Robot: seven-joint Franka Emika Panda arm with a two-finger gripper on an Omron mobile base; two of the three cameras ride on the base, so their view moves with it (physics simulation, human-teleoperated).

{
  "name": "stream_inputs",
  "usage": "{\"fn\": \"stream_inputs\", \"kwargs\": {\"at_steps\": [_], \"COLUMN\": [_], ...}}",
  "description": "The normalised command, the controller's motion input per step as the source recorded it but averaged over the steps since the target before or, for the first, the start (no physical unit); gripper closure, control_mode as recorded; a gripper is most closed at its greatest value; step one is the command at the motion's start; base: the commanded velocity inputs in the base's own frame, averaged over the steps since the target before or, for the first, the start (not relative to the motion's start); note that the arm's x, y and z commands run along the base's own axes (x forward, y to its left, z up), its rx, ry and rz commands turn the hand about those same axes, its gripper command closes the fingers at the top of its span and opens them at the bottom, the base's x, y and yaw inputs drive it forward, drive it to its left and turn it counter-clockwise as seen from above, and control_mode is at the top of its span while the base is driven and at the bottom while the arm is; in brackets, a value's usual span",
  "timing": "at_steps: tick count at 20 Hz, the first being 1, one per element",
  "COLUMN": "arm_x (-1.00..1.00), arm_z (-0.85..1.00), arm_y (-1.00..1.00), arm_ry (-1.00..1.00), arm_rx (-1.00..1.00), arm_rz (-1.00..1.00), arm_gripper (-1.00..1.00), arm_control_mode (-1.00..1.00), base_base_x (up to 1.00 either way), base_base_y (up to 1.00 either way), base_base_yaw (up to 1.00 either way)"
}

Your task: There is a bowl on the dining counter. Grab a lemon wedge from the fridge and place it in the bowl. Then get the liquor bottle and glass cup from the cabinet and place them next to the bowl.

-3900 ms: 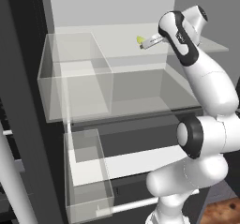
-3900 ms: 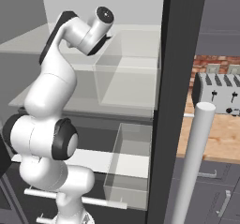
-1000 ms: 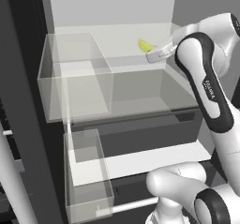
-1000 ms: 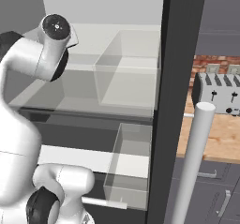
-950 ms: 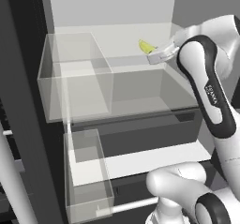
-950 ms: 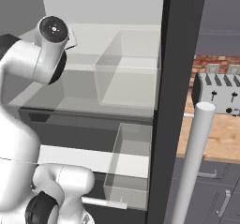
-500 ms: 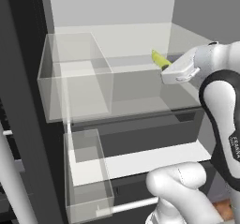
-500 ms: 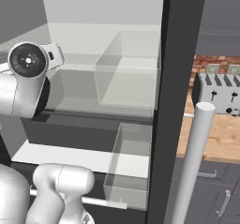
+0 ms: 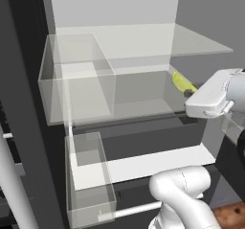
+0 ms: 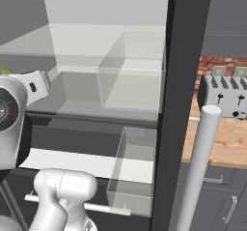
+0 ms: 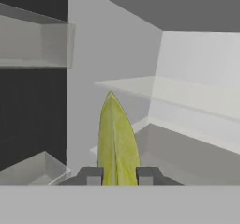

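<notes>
I see my gripper (image 11: 116, 175) clamped on the lemon wedge (image 11: 116, 141), one finger on each side, its yellow tip pointing away from the hand. From the left base view the wedge (image 9: 182, 83) sits at the fridge (image 9: 129, 55) opening, right of a clear bin (image 9: 76, 77).

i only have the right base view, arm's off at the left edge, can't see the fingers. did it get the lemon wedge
Observer: Yes. In the hand view the lemon wedge stands pinched between the two fingertips.
Operator: is it out of the fridge
Observer: Left base view puts the gripper at the right end of the clear shelf, wedge pointing inward.
Operator: anything near it
Observer: A clear bin sits well left, apart from it.
</notes>
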Motion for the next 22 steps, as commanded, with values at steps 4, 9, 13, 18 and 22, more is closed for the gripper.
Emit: {"fn": "stream_inputs", "kwargs": {"at_steps": [4,9,13,18,22], "arm_x": [0.00,0.00,0.00,0.00,0.00], "arm_z": [0.00,0.00,0.00,0.00,0.00], "arm_y": [0.00,0.00,0.00,0.00,0.00], "arm_ry": [0.00,0.00,0.00,0.00,0.00], "arm_rx": [0.00,0.00,0.00,0.00,0.00], "arm_rz": [0.00,0.00,0.00,0.00,0.00], "arm_gripper": [1.00,1.00,1.00,1.00,1.00], "arm_control_mode": [1.00,1.00,1.00,1.00,1.00], "base_base_x": [-0.54,-0.87,-1.00,-0.99,-0.94], "base_base_y": [0.00,0.00,0.00,0.00,0.00], "base_base_yaw": [0.00,-0.08,-0.24,-0.32,-0.41]}}
